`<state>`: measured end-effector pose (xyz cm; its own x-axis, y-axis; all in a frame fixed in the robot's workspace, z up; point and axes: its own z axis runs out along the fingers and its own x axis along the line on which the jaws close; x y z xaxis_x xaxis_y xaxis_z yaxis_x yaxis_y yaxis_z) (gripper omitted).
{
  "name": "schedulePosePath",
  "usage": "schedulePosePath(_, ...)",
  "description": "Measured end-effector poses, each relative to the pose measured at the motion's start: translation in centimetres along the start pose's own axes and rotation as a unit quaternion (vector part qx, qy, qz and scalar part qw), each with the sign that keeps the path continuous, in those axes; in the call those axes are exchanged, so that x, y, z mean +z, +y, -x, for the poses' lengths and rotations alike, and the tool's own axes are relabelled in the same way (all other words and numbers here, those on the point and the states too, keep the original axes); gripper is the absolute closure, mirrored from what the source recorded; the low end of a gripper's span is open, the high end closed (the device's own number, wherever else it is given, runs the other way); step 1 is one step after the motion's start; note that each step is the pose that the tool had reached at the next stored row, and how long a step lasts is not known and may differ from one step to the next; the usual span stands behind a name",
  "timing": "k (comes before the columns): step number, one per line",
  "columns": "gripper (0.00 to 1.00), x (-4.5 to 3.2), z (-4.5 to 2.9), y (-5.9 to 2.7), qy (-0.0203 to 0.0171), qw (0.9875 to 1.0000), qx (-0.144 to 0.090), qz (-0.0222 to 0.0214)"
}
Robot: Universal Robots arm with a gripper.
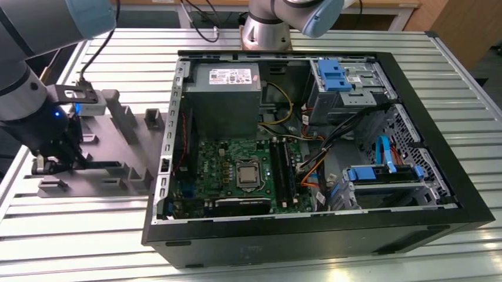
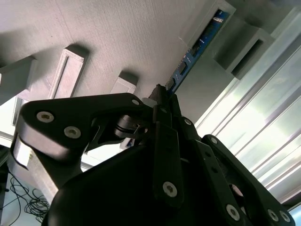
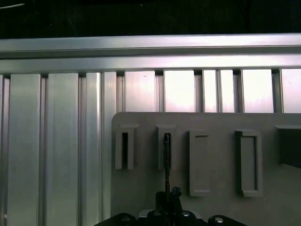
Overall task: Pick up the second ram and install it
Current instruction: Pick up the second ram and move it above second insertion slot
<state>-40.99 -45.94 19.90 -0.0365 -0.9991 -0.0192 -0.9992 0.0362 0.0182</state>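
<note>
Your gripper (image 2: 161, 95) has its fingers pressed together on the second ram (image 2: 195, 49), pinching one end of the thin board. In the first wrist view you see the board edge-on, its far end at a slotted block of the grey fixture tray (image 3: 141, 188). The exterior view puts the gripper over that tray, to the exterior view's left of the open computer case (image 1: 314, 241).
</note>
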Motion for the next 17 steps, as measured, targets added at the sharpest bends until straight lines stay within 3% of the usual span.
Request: schedulePosePath(17, 0.86, -0.78, 0.01, 0.01, -0.0012, 1.0, 0.0, 0.0001)
